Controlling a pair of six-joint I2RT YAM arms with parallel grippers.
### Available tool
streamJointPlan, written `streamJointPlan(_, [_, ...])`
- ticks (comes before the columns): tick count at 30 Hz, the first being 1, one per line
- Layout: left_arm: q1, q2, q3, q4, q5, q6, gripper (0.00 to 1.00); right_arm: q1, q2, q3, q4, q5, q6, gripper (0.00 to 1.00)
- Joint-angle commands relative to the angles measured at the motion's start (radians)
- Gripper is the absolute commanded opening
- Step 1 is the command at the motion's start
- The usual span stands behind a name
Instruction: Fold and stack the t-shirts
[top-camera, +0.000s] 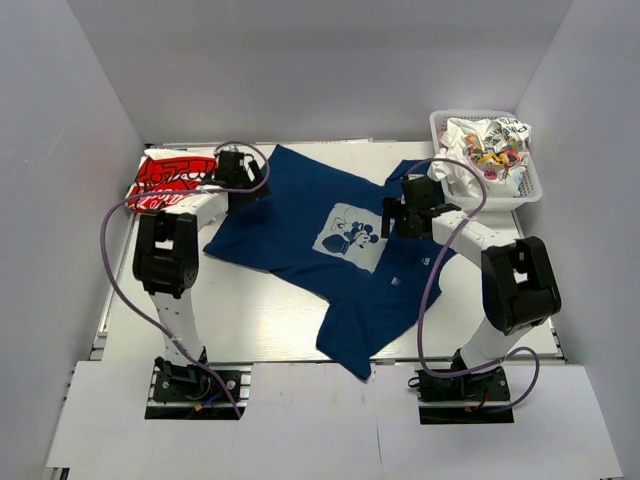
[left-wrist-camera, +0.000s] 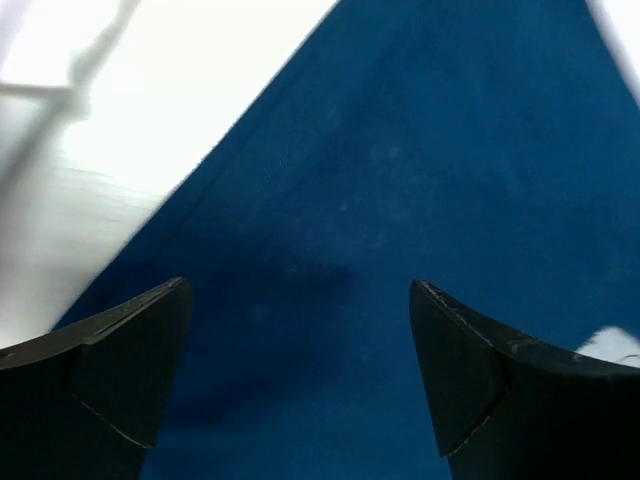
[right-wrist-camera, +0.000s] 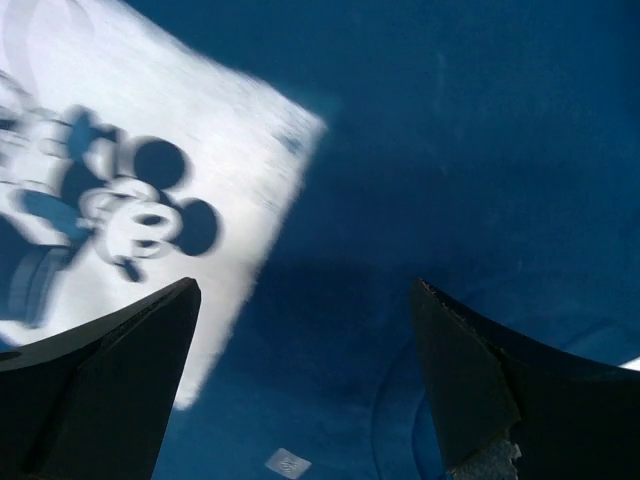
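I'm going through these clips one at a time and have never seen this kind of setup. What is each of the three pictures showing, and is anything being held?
The top view looks down on two robot arms bolted at the table's near edge. The other two pictures come from cameras on the wrists; the dark wedges at the bottom are each tool's own fingers.

A navy t-shirt with a pale cartoon print lies spread on the table. A red-and-white t-shirt sits folded at the far left, and white printed t-shirts fill a basket at the far right.

The left tool and right tool are both open above the navy cloth. Nothing is held.
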Motion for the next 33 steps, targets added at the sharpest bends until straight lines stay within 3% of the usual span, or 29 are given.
streamJointPlan(1, [-0.002,0.036,0.035,-0.015,0.056,0.015,0.99,-0.004,0.03,-0.001,-0.022,0.055,0.056,0.9])
streamJointPlan(7, [-0.002,0.068,-0.004,-0.167,-0.059,-0.071,0.99,-0.033,0.128,0.034,0.011,0.096,0.063,0.9])
streamJointPlan(11, [-0.002,0.007,-0.173,-0.181,-0.133,-0.165,0.99,-0.054,0.274,0.139,-0.022,0.118,0.04,0.9])
streamJointPlan(19, [-0.008,-0.148,-0.378,-0.147,-0.182,-0.24,0.99,-0.09,0.51,0.5,-0.098,0.099,-0.111,0.9])
streamJointPlan(22, [-0.008,-0.18,-0.412,-0.095,-0.09,-0.24,0.99,-0.105,0.569,0.617,-0.121,0.037,-0.186,0.9])
streamJointPlan(28, [-0.008,-0.214,-0.313,-0.153,-0.105,-0.229,0.99,-0.102,0.508,0.673,-0.099,-0.035,-0.344,0.9])
streamJointPlan(33, [-0.008,-0.381,-0.329,-0.218,-0.177,-0.209,0.99,-0.08,0.249,0.481,-0.059,-0.045,-0.261,0.9])
